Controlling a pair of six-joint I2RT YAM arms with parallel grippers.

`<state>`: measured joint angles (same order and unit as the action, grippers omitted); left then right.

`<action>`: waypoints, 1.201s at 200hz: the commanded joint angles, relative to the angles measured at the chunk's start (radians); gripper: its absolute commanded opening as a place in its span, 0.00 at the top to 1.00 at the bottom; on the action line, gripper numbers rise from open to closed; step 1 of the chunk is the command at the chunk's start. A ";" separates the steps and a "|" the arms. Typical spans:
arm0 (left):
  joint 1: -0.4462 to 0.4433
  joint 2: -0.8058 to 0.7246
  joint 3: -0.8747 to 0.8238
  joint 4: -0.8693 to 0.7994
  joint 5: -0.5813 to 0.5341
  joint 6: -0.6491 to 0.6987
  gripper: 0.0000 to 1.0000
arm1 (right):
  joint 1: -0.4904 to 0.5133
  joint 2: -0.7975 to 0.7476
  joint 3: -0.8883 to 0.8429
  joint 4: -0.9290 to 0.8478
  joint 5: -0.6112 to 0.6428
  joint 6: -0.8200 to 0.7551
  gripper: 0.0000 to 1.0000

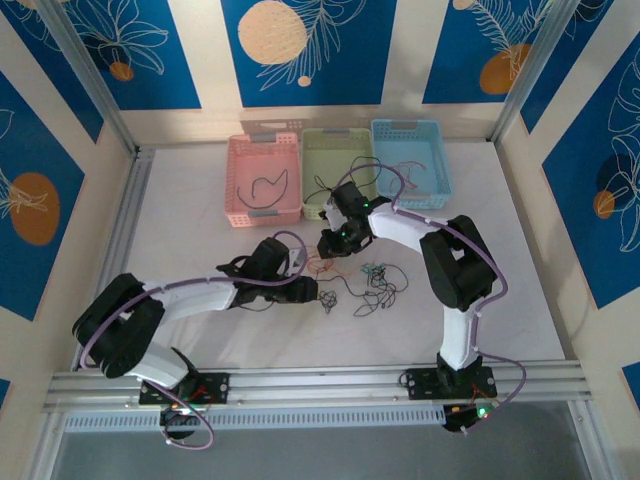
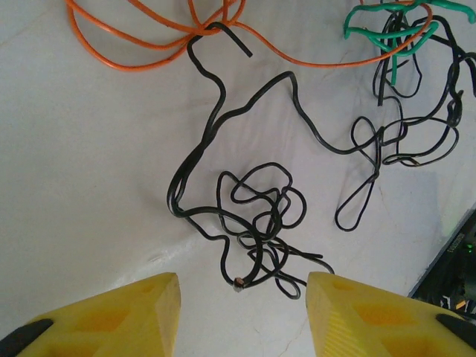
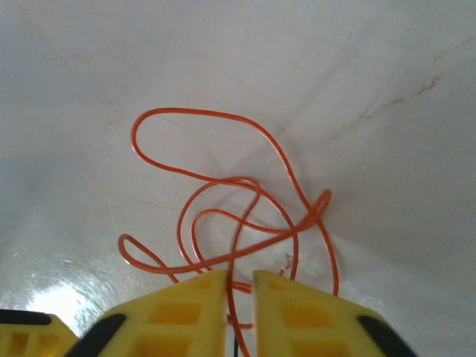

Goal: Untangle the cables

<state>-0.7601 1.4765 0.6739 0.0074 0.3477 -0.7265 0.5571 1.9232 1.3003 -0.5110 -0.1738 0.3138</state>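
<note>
The cables lie loose on the white table: a black tangle, an orange cable and a green one, all linked at the middle of the table. My left gripper is open just above the table, and the bare end of a black strand lies between its yellow fingers without touching them. My right gripper is shut on a strand of the orange cable, whose loops spread out in front of its tips. From above, the right gripper is just beyond the left gripper.
Three baskets stand in a row at the back: pink holding a black wire, green and blue. The right arm bends over the table's right side.
</note>
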 commanded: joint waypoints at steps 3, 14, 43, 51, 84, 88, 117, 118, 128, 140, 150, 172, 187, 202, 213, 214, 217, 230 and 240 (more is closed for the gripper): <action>-0.010 0.022 0.007 0.035 -0.004 -0.003 0.53 | 0.007 -0.046 -0.023 0.013 -0.026 0.000 0.94; -0.011 0.026 0.008 0.043 -0.008 -0.007 0.56 | 0.008 -0.062 -0.042 0.026 -0.025 0.001 0.99; -0.010 0.022 0.014 0.027 -0.043 -0.006 0.61 | 0.004 -0.103 -0.086 0.058 -0.031 0.004 1.00; -0.010 0.023 0.016 0.027 -0.045 -0.005 0.61 | 0.003 -0.107 -0.094 0.064 -0.040 0.003 1.00; -0.011 0.048 0.025 0.048 -0.036 -0.012 0.57 | -0.007 -0.116 -0.125 0.091 -0.068 0.018 1.00; -0.010 0.052 0.026 0.052 -0.037 -0.014 0.58 | -0.009 -0.118 -0.129 0.095 -0.070 0.020 1.00; -0.010 0.068 0.029 0.067 -0.050 -0.016 0.70 | -0.021 -0.132 -0.145 0.112 -0.086 0.024 1.00; -0.010 0.068 0.029 0.066 -0.050 -0.015 0.72 | -0.021 -0.132 -0.146 0.112 -0.086 0.026 1.00; -0.011 0.071 0.035 0.059 -0.052 -0.011 0.82 | -0.025 -0.137 -0.148 0.112 -0.086 0.027 1.00; -0.011 0.068 0.037 0.052 -0.053 -0.009 0.88 | -0.030 -0.146 -0.154 0.116 -0.086 0.032 1.00; -0.010 0.059 0.036 0.039 -0.059 -0.006 0.95 | -0.035 -0.160 -0.162 0.121 -0.085 0.036 1.00; -0.010 0.009 0.031 -0.022 -0.091 0.014 1.00 | -0.053 -0.210 -0.173 0.119 -0.075 0.041 1.00; -0.009 -0.040 0.030 -0.090 -0.123 0.034 1.00 | -0.078 -0.262 -0.178 0.114 -0.074 0.053 1.00; -0.008 -0.099 0.034 -0.176 -0.160 0.056 1.00 | -0.121 -0.323 -0.183 0.114 -0.084 0.079 1.00; -0.004 -0.149 0.040 -0.249 -0.195 0.074 1.00 | -0.160 -0.376 -0.187 0.114 -0.094 0.103 1.00; -0.005 -0.152 0.041 -0.255 -0.197 0.075 1.00 | -0.164 -0.380 -0.187 0.114 -0.095 0.106 1.00; -0.004 -0.167 0.042 -0.276 -0.206 0.080 1.00 | -0.176 -0.396 -0.188 0.114 -0.099 0.113 1.00; 0.007 -0.231 0.050 -0.353 -0.238 0.097 1.00 | -0.231 -0.460 -0.190 0.114 -0.104 0.140 1.00; 0.017 -0.283 0.058 -0.416 -0.261 0.109 1.00 | -0.278 -0.509 -0.193 0.116 -0.107 0.167 1.00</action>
<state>-0.7593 1.2942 0.6880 -0.2050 0.1757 -0.6727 0.3634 1.5257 1.1236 -0.4007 -0.2451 0.4046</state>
